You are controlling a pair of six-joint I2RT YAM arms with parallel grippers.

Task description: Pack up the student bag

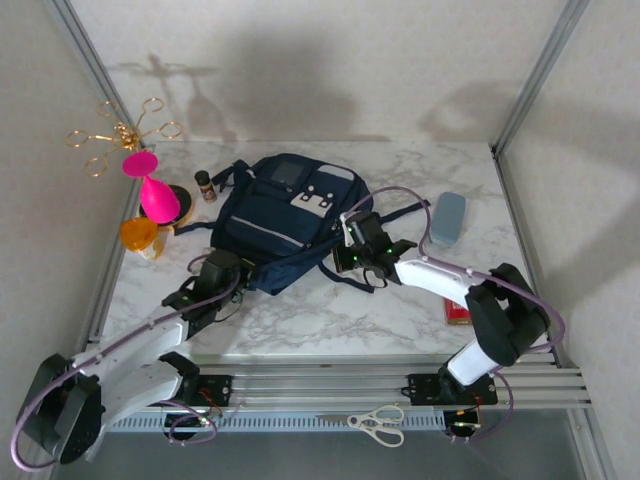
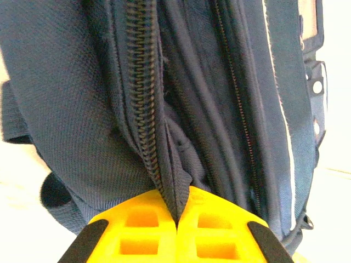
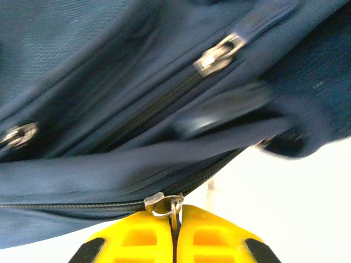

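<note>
Currently, at the left of the top view, a pink vase-shaped piece (image 1: 155,195) and an orange cup-like piece (image 1: 138,232) are standing near a small brown bottle (image 1: 204,184). The student bag (image 1: 283,222), navy woven fabric with pale patches, is lying at centre frame on the marble-patterned table (image 1: 330,320); its contents cannot be told. The left gripper (image 1: 228,270) is clenching a fold of bag fabric beside coiled zipper teeth (image 2: 143,98), a detail the left wrist view is supplying. The right gripper (image 1: 350,252) is pinching a metal zipper pull (image 3: 173,208), as the right wrist view is showing. A blue-grey rounded case (image 1: 447,217) is lying at right.
</note>
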